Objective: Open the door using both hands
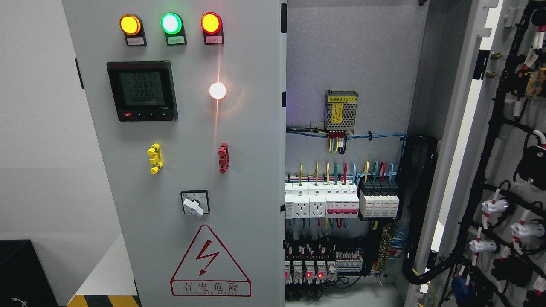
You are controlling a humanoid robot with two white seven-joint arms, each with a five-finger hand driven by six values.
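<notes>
A grey electrical cabinet fills the head view. Its left door (pixel 247 170) stands shut and carries four lit lamps, a digital meter (pixel 142 90), a yellow handle (pixel 154 158), a red handle (pixel 223 157), a rotary switch (pixel 195 203) and a red warning triangle (pixel 210 264). The right door (pixel 490 179) is swung wide open to the right, its inner face covered in black cable looms. Between them the cabinet interior (pixel 349 55) shows breakers and wiring. Neither of my hands or arms appears in this view.
Inside, a metal power supply (pixel 340 110) sits above rows of white breakers (pixel 332 200) and terminal blocks with red lights. A black box (pixel 21 273) stands at the lower left by a white wall. Yellow-black hazard tape (pixel 102 300) marks the floor.
</notes>
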